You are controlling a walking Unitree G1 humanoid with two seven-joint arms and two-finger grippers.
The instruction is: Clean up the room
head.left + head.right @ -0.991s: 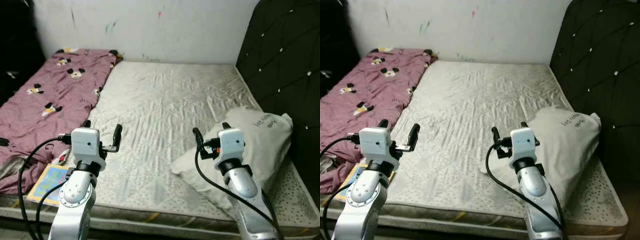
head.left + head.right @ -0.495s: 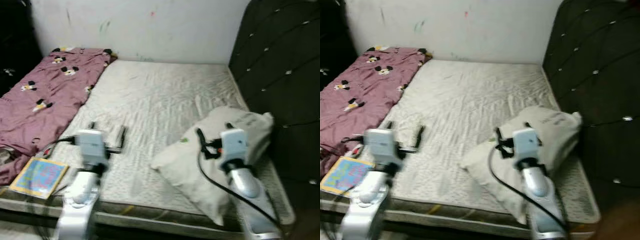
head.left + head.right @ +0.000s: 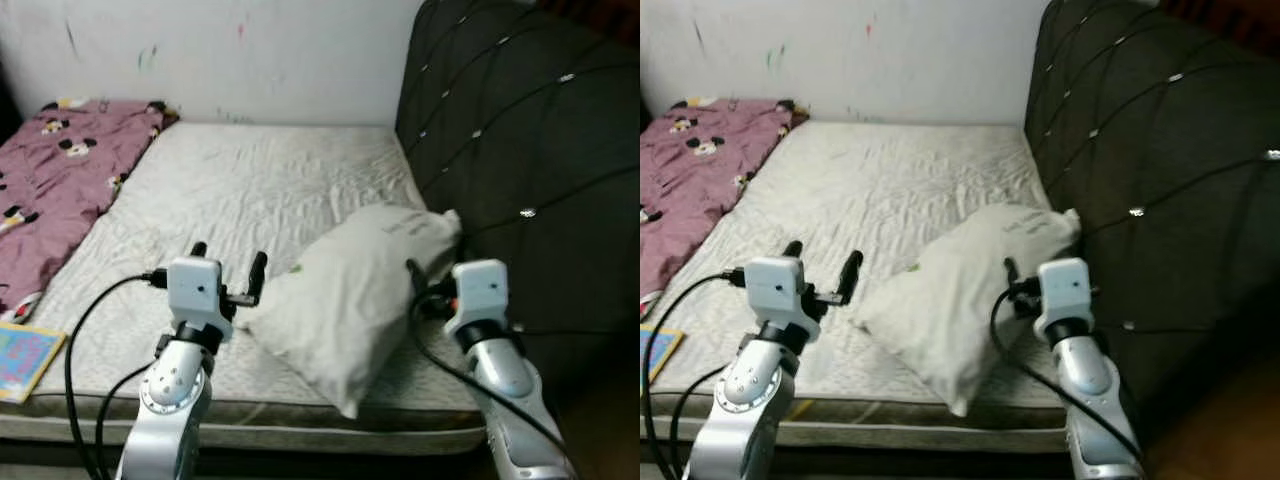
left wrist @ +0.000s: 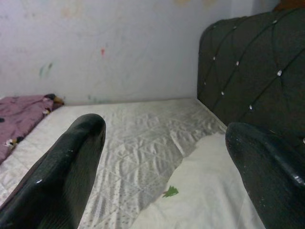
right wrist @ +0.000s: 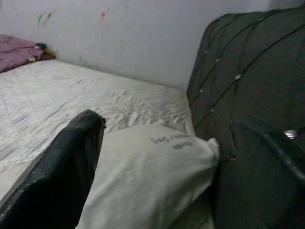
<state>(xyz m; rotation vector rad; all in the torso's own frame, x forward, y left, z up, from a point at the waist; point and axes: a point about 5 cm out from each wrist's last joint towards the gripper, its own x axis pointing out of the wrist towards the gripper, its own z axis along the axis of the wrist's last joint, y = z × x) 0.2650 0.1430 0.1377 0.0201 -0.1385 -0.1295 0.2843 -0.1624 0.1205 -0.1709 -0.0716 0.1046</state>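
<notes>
A white pillow (image 3: 350, 290) lies slantwise on the bare quilted mattress (image 3: 250, 185), its far end against the dark tufted headboard (image 3: 520, 150). My left gripper (image 3: 228, 262) hovers open over the mattress just left of the pillow's near corner, holding nothing. On the pillow's right side, between it and the headboard, my right gripper (image 3: 440, 272) is open and empty too. Along the left wrist view, the pillow (image 4: 209, 191) sits past the fingers (image 4: 62, 176). The right wrist view has the pillow (image 5: 152, 176) ahead between its spread fingers (image 5: 57, 176).
A pink blanket (image 3: 55, 165) with a mouse print covers the mattress's far left side. A colourful book (image 3: 22, 360) lies at the front left edge. A marked white wall (image 3: 230, 50) runs behind the bed. The headboard closes off the right.
The whole picture has swung right, so the camera moved: pillow and headboard now sit nearer the middle, blanket and book nearer the left edge. Both grippers stay open but have moved across and turned slightly.
</notes>
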